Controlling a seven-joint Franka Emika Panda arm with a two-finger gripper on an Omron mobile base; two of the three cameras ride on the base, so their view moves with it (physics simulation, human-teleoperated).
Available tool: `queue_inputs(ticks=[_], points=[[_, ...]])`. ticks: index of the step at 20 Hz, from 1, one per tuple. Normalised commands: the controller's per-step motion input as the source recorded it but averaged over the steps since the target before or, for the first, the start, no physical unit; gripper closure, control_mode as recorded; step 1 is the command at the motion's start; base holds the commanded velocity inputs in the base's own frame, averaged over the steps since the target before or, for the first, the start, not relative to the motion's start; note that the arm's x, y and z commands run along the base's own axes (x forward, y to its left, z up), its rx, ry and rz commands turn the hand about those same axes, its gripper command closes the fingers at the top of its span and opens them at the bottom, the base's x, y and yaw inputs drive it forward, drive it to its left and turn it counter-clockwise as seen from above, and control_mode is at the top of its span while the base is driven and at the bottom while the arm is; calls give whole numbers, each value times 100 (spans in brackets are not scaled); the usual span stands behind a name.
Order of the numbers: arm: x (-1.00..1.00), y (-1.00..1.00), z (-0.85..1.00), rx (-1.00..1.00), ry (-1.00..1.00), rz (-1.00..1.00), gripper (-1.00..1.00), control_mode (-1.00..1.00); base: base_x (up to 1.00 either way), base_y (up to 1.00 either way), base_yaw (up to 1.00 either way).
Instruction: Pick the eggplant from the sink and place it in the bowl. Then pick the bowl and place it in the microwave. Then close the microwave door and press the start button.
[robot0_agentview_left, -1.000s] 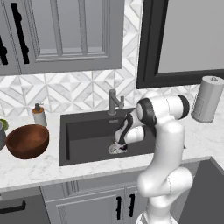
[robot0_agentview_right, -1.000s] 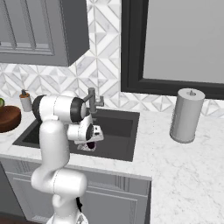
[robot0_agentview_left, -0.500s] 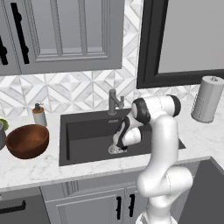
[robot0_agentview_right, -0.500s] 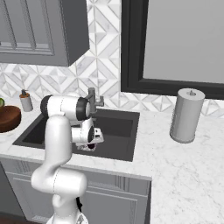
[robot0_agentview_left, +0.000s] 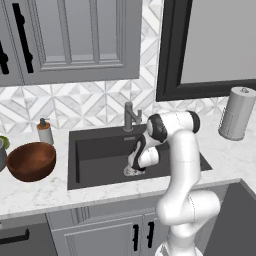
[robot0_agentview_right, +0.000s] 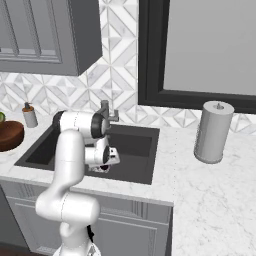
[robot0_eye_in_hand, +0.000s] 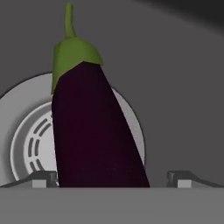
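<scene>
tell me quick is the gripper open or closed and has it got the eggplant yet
Gripper: open, down in the sink, one fingertip on each side of the eggplant, not closed on it yet.

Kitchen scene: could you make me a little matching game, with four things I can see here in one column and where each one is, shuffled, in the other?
Things:
1. eggplant
2. bowl
3. paper towel roll
4. soap bottle

Places:
A. on the counter to the right of the sink
B. against the tiled wall, just behind the bowl
C. lying over the round drain on the sink floor
D. on the counter to the left of the sink

Pairs: 1-C, 2-D, 3-A, 4-B
</scene>
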Motion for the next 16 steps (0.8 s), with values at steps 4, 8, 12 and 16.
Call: queue_inputs(ticks=[4, 8, 12, 16], points=[[0, 9, -39, 0, 0, 0, 100, -100, 0, 0, 0], [0, 0, -23, 0, 0, 0, 100, -100, 0, 0, 0], [-7, -6, 17, 0, -3, 0, 100, -100, 0, 0, 0], [-42, -64, 42, 7, -1, 0, 100, -100, 0, 0, 0]])
